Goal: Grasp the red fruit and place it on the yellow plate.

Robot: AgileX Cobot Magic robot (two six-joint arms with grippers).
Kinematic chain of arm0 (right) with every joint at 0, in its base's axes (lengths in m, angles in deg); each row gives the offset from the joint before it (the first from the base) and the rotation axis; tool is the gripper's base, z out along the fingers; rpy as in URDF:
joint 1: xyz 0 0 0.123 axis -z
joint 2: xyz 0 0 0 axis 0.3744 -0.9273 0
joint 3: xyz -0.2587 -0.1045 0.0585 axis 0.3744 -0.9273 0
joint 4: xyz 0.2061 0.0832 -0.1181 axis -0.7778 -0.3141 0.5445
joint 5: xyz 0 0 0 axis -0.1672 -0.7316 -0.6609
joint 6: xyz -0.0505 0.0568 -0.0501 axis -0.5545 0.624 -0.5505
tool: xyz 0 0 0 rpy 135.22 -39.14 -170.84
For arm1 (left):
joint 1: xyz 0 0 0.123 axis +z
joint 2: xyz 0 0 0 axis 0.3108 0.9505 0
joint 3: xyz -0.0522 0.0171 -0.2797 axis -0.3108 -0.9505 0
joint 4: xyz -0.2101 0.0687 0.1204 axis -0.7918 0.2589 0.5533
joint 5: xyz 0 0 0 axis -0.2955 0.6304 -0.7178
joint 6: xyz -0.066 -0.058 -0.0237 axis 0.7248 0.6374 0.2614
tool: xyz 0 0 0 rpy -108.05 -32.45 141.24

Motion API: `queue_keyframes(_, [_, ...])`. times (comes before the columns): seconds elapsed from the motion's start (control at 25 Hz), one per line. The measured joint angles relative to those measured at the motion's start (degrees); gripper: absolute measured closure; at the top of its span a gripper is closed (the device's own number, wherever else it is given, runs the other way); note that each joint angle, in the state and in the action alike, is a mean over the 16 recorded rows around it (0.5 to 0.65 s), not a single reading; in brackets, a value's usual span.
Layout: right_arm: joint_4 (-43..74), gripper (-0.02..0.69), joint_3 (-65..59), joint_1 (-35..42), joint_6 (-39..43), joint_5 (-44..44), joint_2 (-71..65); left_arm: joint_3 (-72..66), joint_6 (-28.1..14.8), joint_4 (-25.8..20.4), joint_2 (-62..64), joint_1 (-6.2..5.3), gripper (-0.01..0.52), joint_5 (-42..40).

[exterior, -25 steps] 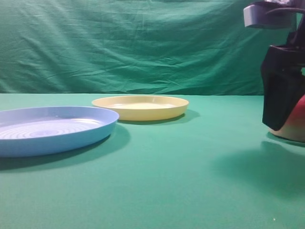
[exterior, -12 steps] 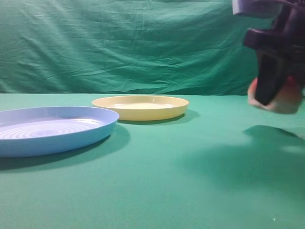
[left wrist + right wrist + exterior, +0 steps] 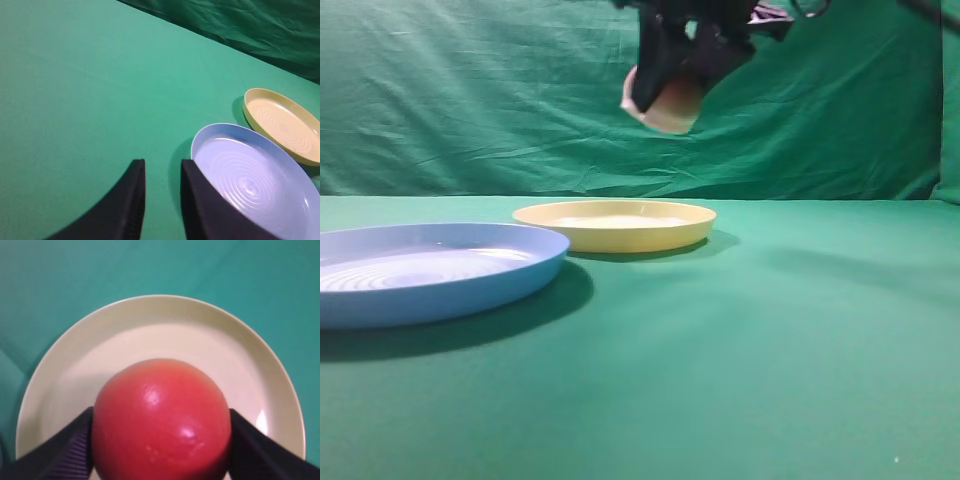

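the right tool [image 3: 672, 85], gripping the red fruit [image 3: 161, 421], has moved from the right edge to above the yellow plate [image 3: 615, 225]; lowering comes next.

Light blue ringed plate [image 3: 430, 270], green cloth [image 3: 770, 350].

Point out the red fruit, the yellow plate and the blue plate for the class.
red fruit [image 3: 162, 422], right wrist view, middle of its skin.
yellow plate [image 3: 615, 236], exterior high view, front rim.
blue plate [image 3: 225, 165], left wrist view, ringed floor.
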Motion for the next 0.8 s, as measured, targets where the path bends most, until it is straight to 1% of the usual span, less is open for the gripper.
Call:
queue_keyframes(0.12, [0.72,0.165,2.91,-0.16,-0.23,-1.69,-1.98,0.0,0.0,0.0,0.0,0.0,0.357,0.0])
queue_keyframes(0.24, [1.74,0.115,5.57,-0.19,-0.31,-4.48,-2.82,0.0,0.0,0.0,0.0,0.0,0.357,0.0])
queue_keyframes(0.32, [2.47,0.098,7.42,-0.2,-0.33,-7.01,-2.85,0.0,0.0,0.0,0.0,0.0,0.357,0.0])
queue_keyframes(0.4, [3.22,0.107,9.46,-0.21,-0.27,-10.12,-2.53,0.0,0.0,0.0,0.0,0.0,0.357,0.0])
queue_keyframes(0.44, [3.59,0.124,10.57,-0.21,-0.17,-11.91,-2.27,0.0,0.0,0.0,0.0,0.0,0.357,0.0])
queue_keyframes(0.52, [4.33,0.182,12.9,-0.21,0.17,-15.82,-1.54,0.0,0.0,0.0,0.0,0.0,0.357,0.0])
queue_keyframes(0.8, [5.36,0.455,19.82,-0.23,2.55,-30.23,3.16,0.0,0.0,0.0,0.0,0.0,0.357,0.0])
